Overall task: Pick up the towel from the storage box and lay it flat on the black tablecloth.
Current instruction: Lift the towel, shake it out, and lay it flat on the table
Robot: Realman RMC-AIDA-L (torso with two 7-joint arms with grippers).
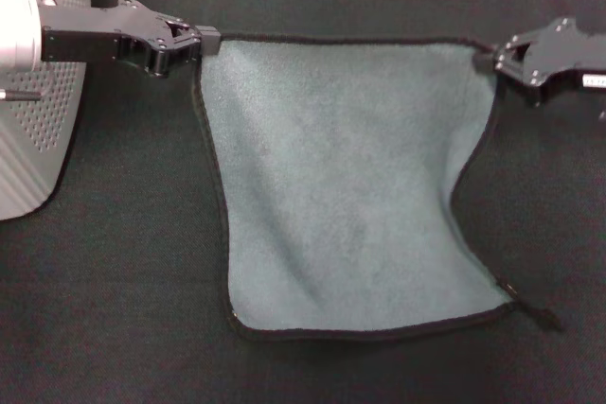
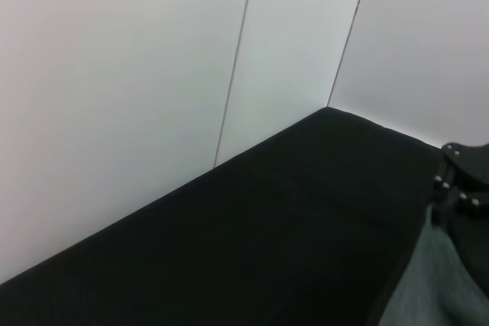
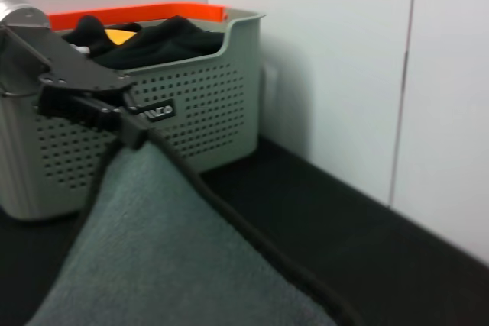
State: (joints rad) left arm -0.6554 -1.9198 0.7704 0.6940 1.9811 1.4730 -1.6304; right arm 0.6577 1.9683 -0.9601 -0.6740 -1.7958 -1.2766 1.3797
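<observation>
A grey-green towel (image 1: 341, 186) is stretched between two black grippers above a black tablecloth (image 1: 114, 328) that covers the desk. The left gripper (image 1: 210, 42) has its fingers closed on the towel's far left corner. The right gripper (image 1: 494, 57) has its fingers closed on the far right corner. Held apart like this, they pull the far edge into a straight, taut line, which likely serves to spread the cloth before it is laid down. The near part of the towel already lies on the tablecloth, with its side edges curving inward and a small black loop trailing from the near right corner.

The head view shows the whole towel from above, with the box (image 1: 43, 111) at the left edge, well clear of the towel. Only the right wrist view looks into the box (image 3: 191, 104): it has an orange rim strip and still holds dark cloth and something yellow. That view also shows the left gripper (image 3: 134, 133) pinching the black-edged corner just in front of the box. The left wrist view shows mostly white wall panels, bare tablecloth (image 2: 252, 242), and a sliver of towel (image 2: 435, 280) beside the right gripper (image 2: 462, 188).
</observation>
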